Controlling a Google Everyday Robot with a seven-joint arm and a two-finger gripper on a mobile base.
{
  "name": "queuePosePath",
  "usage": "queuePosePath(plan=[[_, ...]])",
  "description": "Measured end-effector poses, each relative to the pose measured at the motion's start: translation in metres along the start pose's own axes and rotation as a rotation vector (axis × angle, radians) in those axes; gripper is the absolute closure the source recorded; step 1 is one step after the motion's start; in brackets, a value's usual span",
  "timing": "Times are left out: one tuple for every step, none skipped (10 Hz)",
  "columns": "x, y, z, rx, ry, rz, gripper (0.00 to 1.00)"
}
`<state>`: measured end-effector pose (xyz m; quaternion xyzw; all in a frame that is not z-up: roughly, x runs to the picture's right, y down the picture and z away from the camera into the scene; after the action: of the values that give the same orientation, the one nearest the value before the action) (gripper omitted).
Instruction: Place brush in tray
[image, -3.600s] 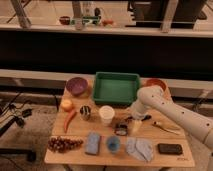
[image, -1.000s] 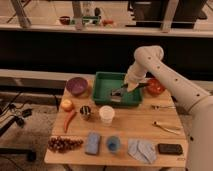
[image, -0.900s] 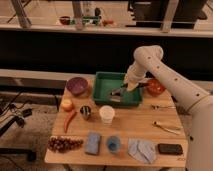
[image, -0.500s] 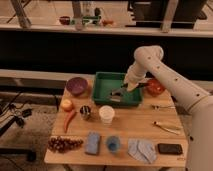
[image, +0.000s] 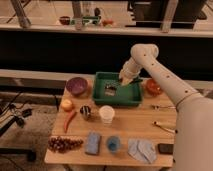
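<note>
At upper centre of the frame, the gripper (image: 125, 80) is hovering over the large green plastic tray (image: 118, 100), fingers pinching the black-handled brush (image: 114, 87), whose dark head is hanging lower-left of them, well above the tray floor.

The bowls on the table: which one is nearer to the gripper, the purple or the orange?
The orange bowl, right of the green tray, is nearer the gripper, which is shut over the tray. The purple bowl sits beyond the tray's left side.

We are looking at a lab-like test room, wooden table (image: 135, 125) holding laid-out props, gripper (image: 123, 83) hanging closed over green tray (image: 100, 85), railing (image: 100, 30) running behind.
</note>
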<state>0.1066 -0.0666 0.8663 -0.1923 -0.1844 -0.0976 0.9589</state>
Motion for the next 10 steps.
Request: queuePosePath(plan=[[-0.003, -0.008, 0.006, 0.007, -0.009, -0.001, 0.81], [-0.002, -0.011, 0.012, 0.009, -0.014, 0.000, 0.81], [0.001, -0.011, 0.020, 0.005, -0.015, 0.005, 0.81], [0.008, -0.010, 0.028, 0.002, -0.014, 0.016, 0.81], [0.014, -0.007, 0.036, -0.001, -0.014, 0.024, 0.81], [0.019, -0.007, 0.042, -0.003, -0.015, 0.029, 0.81], [0.022, -0.008, 0.050, -0.005, -0.018, 0.028, 0.81], [0.022, -0.010, 0.053, -0.005, -0.021, 0.023, 0.81], [0.023, -0.016, 0.058, -0.003, -0.023, 0.014, 0.81], [0.021, -0.023, 0.062, 0.000, -0.026, 0.003, 0.81]])
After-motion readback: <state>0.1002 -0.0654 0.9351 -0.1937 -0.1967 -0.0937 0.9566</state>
